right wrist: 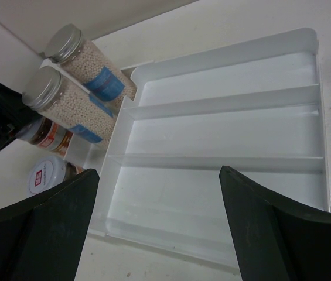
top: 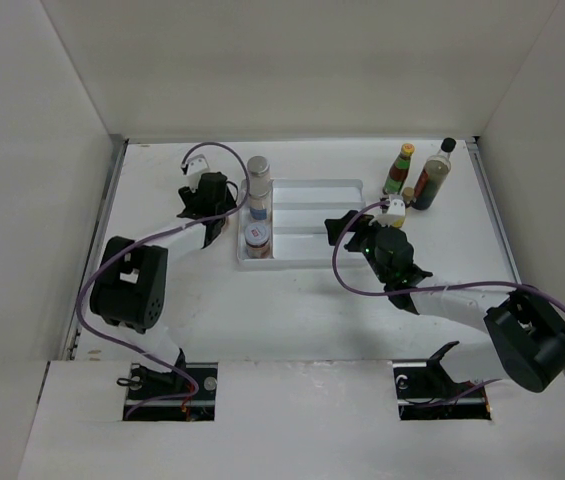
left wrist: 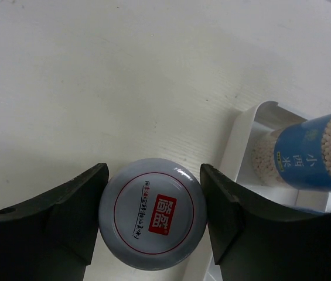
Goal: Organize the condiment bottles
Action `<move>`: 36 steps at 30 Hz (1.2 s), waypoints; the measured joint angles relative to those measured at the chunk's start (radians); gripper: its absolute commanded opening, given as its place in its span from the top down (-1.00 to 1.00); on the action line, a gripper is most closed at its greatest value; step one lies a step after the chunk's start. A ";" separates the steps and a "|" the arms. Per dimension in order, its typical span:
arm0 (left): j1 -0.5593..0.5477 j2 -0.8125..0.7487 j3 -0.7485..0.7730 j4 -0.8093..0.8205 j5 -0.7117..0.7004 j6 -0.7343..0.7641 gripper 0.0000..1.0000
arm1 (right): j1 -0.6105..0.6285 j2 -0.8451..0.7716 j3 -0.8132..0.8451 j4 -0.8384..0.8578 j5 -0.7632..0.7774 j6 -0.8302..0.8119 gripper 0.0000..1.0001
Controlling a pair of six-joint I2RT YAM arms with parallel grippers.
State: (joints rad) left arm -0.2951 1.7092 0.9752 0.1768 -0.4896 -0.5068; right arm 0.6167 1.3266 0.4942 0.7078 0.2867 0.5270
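My left gripper [left wrist: 153,175] stands over a grey-lidded jar [left wrist: 152,213] with a red label on its lid. Both fingers press against its sides. This jar stands on the table just outside the white tray [left wrist: 241,140]. From above, the left gripper [top: 225,203] hides it. Three jars [top: 258,205] stand in the left column of the tray [top: 312,185]; two have blue labels [right wrist: 74,76]. My right gripper [right wrist: 159,172] hangs open and empty over the tray's long compartments [right wrist: 224,134]. A red yellow-capped bottle [top: 399,168] and a tall dark bottle [top: 434,175] stand at the back right.
White walls enclose the table on the left, back and right. A small yellow-capped bottle [top: 409,194] stands close behind the right wrist [top: 394,250]. Purple cables [top: 212,148] loop above both arms. The tray's three long compartments hold nothing.
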 measured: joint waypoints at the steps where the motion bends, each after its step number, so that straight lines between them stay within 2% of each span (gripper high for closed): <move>1: 0.000 -0.012 -0.009 -0.003 -0.001 -0.001 0.25 | 0.000 0.000 0.000 0.000 0.000 0.000 -0.82; 5: -0.002 -0.097 -0.050 -0.059 -0.014 -0.002 0.27 | 0.000 0.000 0.000 0.000 0.000 0.000 -0.82; 11: -0.051 -0.378 -0.065 -0.103 -0.082 0.004 0.27 | 0.000 0.000 0.000 0.000 0.000 0.000 -0.81; 15: -0.178 -0.554 -0.065 -0.063 -0.120 0.018 0.27 | 0.000 -0.011 0.000 0.000 0.001 0.000 -0.74; 17: -0.279 -0.584 -0.064 -0.039 -0.134 0.026 0.27 | 0.000 -0.029 -0.002 0.001 0.002 0.001 -0.53; 21: -0.453 -0.530 -0.064 -0.023 -0.127 0.029 0.27 | -0.005 -0.076 -0.016 0.005 0.014 0.001 0.04; 23: -0.502 -0.475 -0.064 -0.023 -0.119 0.029 0.27 | -0.013 -0.102 -0.031 0.007 0.021 0.006 0.15; 29: -0.556 -0.282 -0.064 0.008 -0.108 0.046 0.27 | -0.067 -0.156 -0.069 0.007 0.032 0.027 0.03; 36: -0.564 -0.120 -0.063 0.029 -0.110 0.068 0.27 | -0.081 -0.155 -0.070 0.007 0.034 0.043 -0.12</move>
State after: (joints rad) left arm -0.8589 1.5890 0.9119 0.2054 -0.5995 -0.4385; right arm 0.5358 1.1717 0.4240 0.7151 0.3210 0.5697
